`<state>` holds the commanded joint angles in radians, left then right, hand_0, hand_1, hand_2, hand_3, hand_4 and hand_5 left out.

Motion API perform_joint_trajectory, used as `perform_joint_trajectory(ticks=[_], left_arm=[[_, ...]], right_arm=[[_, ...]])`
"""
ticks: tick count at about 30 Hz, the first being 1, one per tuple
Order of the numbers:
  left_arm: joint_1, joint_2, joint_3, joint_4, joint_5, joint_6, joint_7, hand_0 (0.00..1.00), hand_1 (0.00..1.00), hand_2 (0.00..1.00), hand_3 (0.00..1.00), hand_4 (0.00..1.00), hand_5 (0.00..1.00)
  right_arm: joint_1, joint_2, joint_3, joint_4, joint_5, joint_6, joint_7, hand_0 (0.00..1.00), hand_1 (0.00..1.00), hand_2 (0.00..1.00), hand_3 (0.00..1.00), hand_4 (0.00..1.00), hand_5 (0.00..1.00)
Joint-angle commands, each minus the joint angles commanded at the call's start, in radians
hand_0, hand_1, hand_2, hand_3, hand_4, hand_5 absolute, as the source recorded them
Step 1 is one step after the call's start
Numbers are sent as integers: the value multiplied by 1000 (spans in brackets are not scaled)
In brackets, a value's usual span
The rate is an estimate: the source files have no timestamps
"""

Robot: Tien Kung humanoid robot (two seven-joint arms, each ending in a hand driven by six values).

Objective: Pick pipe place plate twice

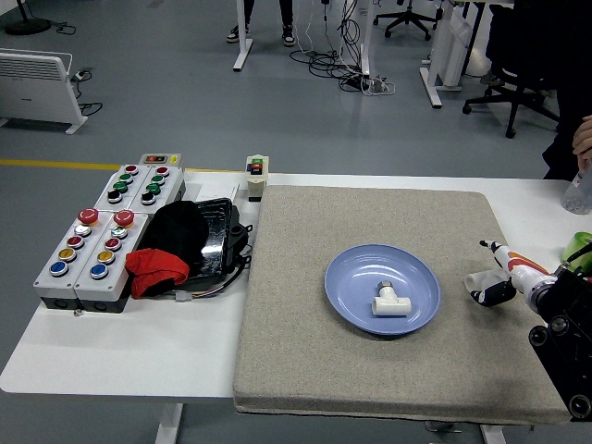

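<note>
White and orange, the robot's right hand [497,276] hovers low over the grey mat [305,361] near its right edge, fingers loosely spread and holding nothing. Its black arm [566,342] comes in from the lower right corner.

Just to the hand's left, apart from it, sits the blue plate [344,287]. A white T-shaped pipe [391,302] lies inside the plate, a little toward the hand's side of centre. Nothing touches it.

Farther left, off the mat on the white surface [111,356], are a black and red bundle [180,245] and two grey button boxes [109,227]. A small switch box [256,175] stands at the mat's far left corner.

Beyond the hand, at the far right edge, a green object [578,248] rests on the surface, and part of a person's hand [583,139] shows above it. The robot's left arm is out of sight.

Judging by this layout, one placement looks complete, since a pipe already rests in the plate. A second pipe is visible on the mat at the right hand's fingers, so the second pick and place appears to remain.
</note>
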<state>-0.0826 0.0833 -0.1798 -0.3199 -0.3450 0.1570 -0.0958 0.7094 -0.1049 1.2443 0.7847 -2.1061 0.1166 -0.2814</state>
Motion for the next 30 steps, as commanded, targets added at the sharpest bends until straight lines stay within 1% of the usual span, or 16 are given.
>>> perform_joint_trajectory(ticks=[3,4,5,8,10,11,13,17,18,21,22,23,26,27,29,30], left_arm=[[-1,0,3,0,-1,1,1,702,692,722,683,372,998],[-1,0,4,0,-1,1,1,702,692,722,683,372,998],[0,0,4,0,-2,1,1,702,692,722,683,373,998],[0,-1,4,0,-4,0,0,702,692,722,683,373,998],[2,1,8,-1,-5,0,-4,702,692,722,683,373,998],[3,1,10,-2,-7,0,-6,702,691,722,680,372,998],[4,1,11,-2,-10,0,-7,702,691,722,680,372,998],[3,0,11,-2,-11,1,-6,702,691,722,680,372,998],[3,-1,11,-2,-11,2,-6,701,691,721,678,372,998],[2,0,10,-2,-9,2,-5,701,691,721,678,372,998],[2,0,10,-2,-9,2,-5,701,691,721,678,372,998],[2,0,10,-2,-9,2,-5,702,691,721,676,371,998],[3,1,10,-2,-8,2,-4,702,691,721,676,371,998],[3,1,9,-3,-8,2,-4,702,691,721,676,371,998],[4,1,8,-3,-9,2,-4,702,691,721,676,371,998],[4,1,8,-2,-10,2,-4,702,690,721,675,371,998]], right_arm=[[18,3,-11,-44,-14,6,-2,920,894,985,946,747,264],[24,2,-19,-61,-19,-1,4,920,894,985,946,747,264],[28,2,-24,-72,-23,-7,9,779,789,831,823,710,237],[39,1,-46,-100,-33,-25,25,779,789,831,823,710,237],[49,-5,-89,-120,-48,-27,21,779,789,831,823,710,237],[52,-7,-106,-126,-51,-29,24,425,488,498,614,510,114],[54,-9,-116,-130,-50,-36,28,425,488,498,614,510,114],[50,-14,-127,-123,-40,-76,44,425,488,498,614,510,114],[48,-16,-128,-117,-37,-81,45,332,414,462,565,447,101],[43,-24,-137,-91,-32,-87,34,332,414,462,565,447,101],[41,-28,-144,-76,-31,-88,26,332,414,462,565,447,101],[36,-37,-159,-50,-26,-98,20,269,360,433,549,391,147],[30,-50,-182,9,-14,-106,13,269,360,433,549,391,147],[27,-56,-196,43,-8,-113,11,269,360,433,549,391,147],[27,-58,-219,89,4,-124,9,269,360,433,549,391,147],[29,-57,-234,111,11,-130,8,275,365,437,547,373,165]])
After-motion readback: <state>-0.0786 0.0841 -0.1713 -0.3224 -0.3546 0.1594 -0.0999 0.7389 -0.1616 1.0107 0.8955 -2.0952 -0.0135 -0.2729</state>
